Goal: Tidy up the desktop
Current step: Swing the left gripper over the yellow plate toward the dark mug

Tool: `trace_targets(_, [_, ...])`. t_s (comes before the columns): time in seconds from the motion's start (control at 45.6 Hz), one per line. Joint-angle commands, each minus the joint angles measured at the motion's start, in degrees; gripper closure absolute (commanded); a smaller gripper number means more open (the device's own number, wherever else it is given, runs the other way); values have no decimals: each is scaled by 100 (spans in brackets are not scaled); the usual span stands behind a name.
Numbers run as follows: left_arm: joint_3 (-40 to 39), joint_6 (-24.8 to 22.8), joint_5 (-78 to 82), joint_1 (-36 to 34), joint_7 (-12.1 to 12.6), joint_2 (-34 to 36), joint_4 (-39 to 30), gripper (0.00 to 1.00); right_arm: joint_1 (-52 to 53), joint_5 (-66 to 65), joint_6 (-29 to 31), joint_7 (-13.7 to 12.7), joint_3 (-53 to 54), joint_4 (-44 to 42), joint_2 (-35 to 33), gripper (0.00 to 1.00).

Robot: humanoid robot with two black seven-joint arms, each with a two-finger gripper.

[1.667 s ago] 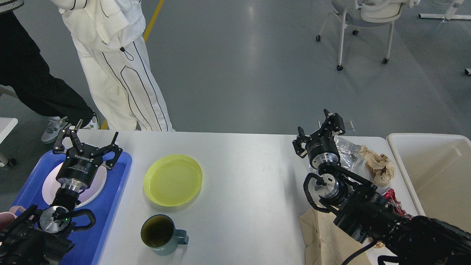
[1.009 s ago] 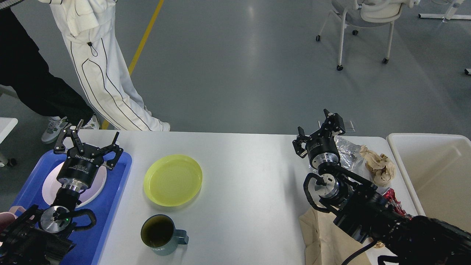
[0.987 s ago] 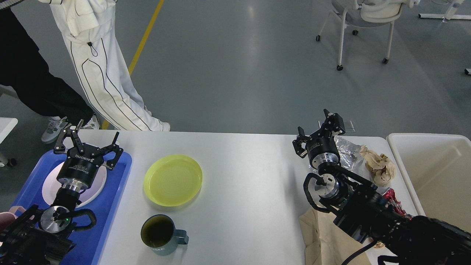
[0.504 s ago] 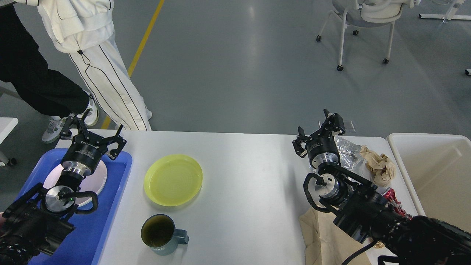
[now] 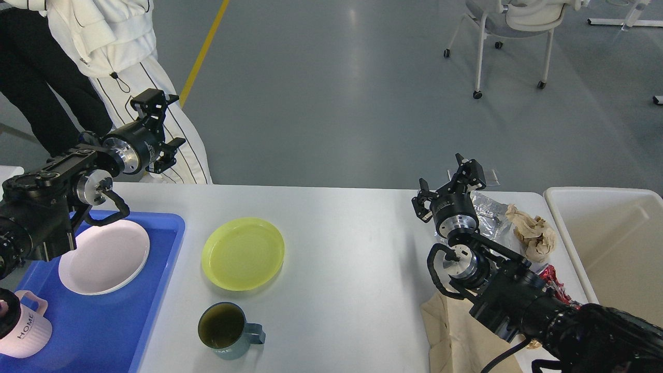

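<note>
Desktop (image 5: 342,243) holds a yellow plate (image 5: 243,253); your left gripper (image 5: 164,126) hangs to the left of it, fingers wide, empty, right gripper (image 5: 448,184) likewise.

pink mug (image 5: 20,331): "HOME" | green mug (image 5: 228,331): no lettering visible

Bare desktop (image 5: 352,243) lies open to the left of the right gripper (image 5: 449,182), as far as a yellow plate (image 5: 243,253) and a green mug (image 5: 226,330). Just to its right, foil (image 5: 489,210), crumpled paper (image 5: 533,232) and a cream bin (image 5: 611,243) crowd the way.
</note>
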Motion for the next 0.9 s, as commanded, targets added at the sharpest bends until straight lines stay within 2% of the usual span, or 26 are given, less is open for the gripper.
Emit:
trace_targets(0.0, [1801,-19,5,-527,-1,-17,20,2,0,5,0,0,0,0,0,0])
trace_targets(0.175, [3780,-46,5,-1020,-10,-60,12,2,0,-3,0,0,0,0,0,0])
trace_targets(0.285, [4791,-142,32,-1319,-10,-446,-94,2,0,-3,0,0,0,0,0,0])
trace_targets(0.351, [5475,-309,32,-1573,-71,-518,-548,2,0,5,0,0,0,9,0,0])
trace_targets(0.417, [5776,-353,40,-2003,-10,-456,-1199,2,0,5,0,0,0,9,9,0])
trace_targets(0.504, [6049,-353,40,-2601,-18,-377,-2411,2,0,-4,0,0,0,18,9,0])
trace_targets(0.614, [6391,-362,40,-2936,-18,-315,-3503,2,0,5,0,0,0,18,9,0])
trace_targets(0.877, [6489,-362,40,-3068,-10,-675,-3873,2,0,-3,0,0,0,9,9,0])
